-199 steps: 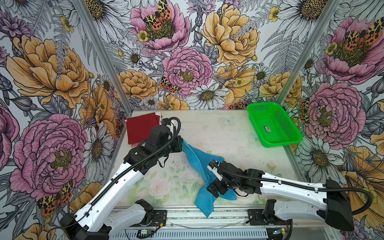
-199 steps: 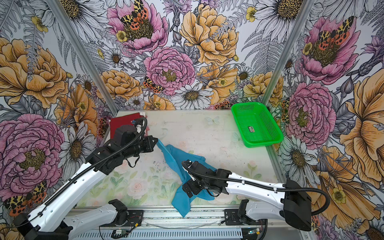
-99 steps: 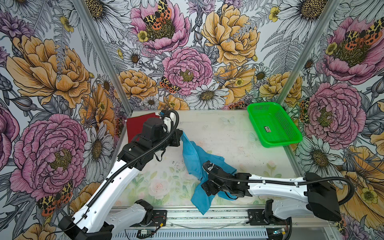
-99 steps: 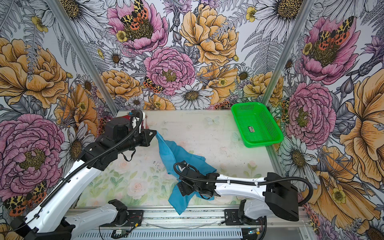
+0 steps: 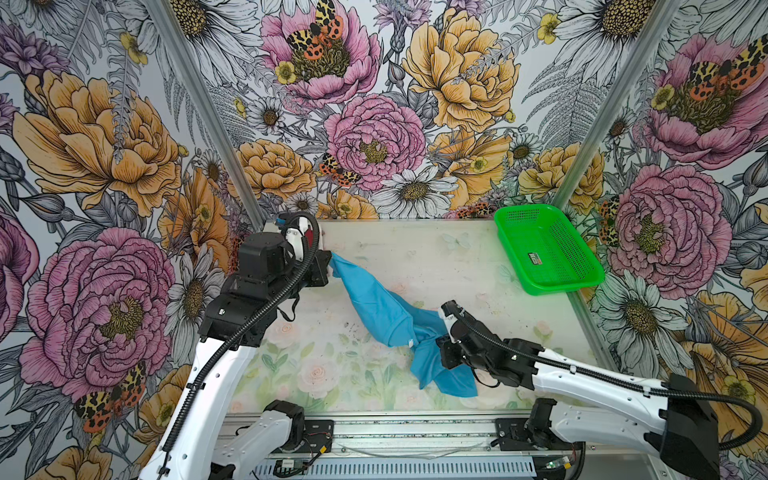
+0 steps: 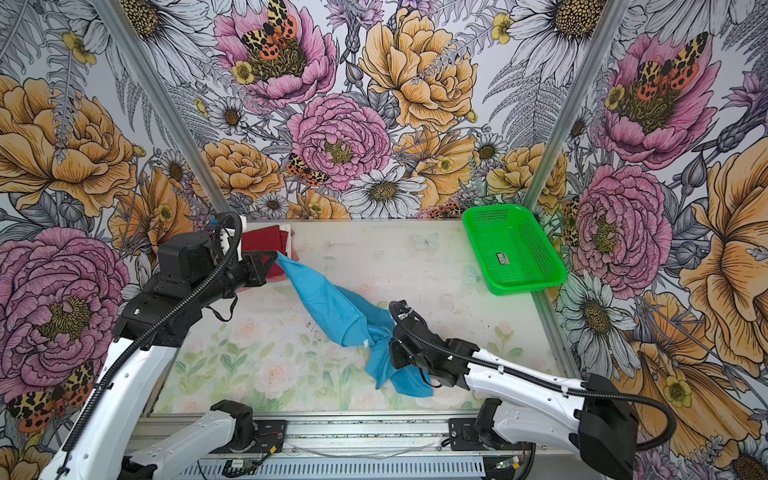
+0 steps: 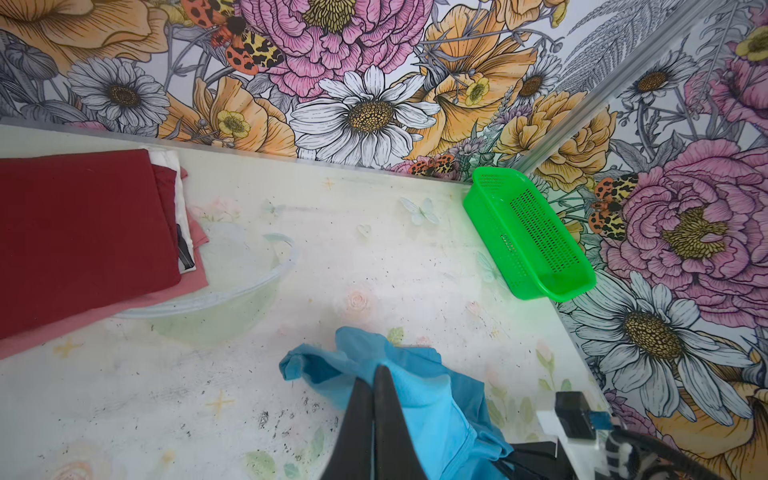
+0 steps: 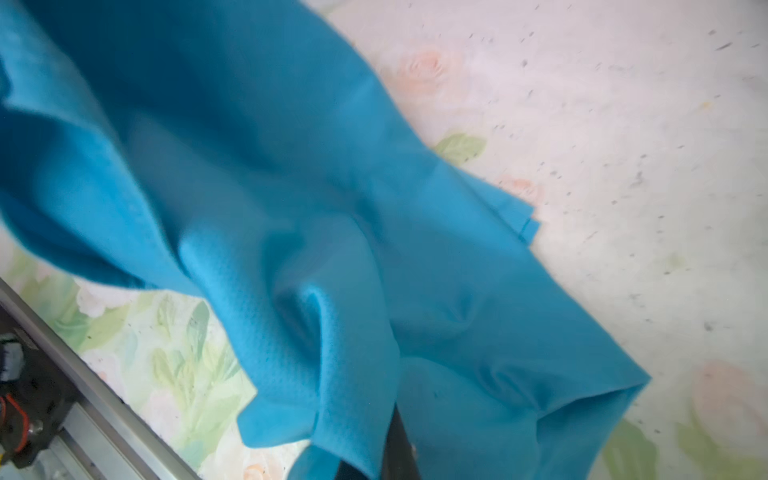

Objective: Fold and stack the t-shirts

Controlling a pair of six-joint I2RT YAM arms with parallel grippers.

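A sky-blue t-shirt (image 5: pixel 382 307) hangs stretched between my two grippers above the table. My left gripper (image 5: pixel 331 266) is shut on one end of it near the back left; in the left wrist view its fingertips (image 7: pixel 380 376) pinch the blue cloth (image 7: pixel 424 395). My right gripper (image 5: pixel 436 345) is shut on the bunched lower part near the front middle, and cloth (image 8: pixel 291 187) drapes over its fingers (image 8: pixel 397 436). A folded maroon t-shirt (image 6: pixel 266 243) lies in the back left corner on a white one (image 7: pixel 180 208) and a pinkish one (image 7: pixel 197 270).
A bright green perforated basket (image 5: pixel 544 253) stands at the back right against the wall. Flowered walls close off the table's back and sides. A metal rail (image 5: pixel 415 428) runs along the front edge.
The right gripper has closed on the blue shirt and shifted back. The left gripper has carried its end further towards the back left, drawing the cloth out.
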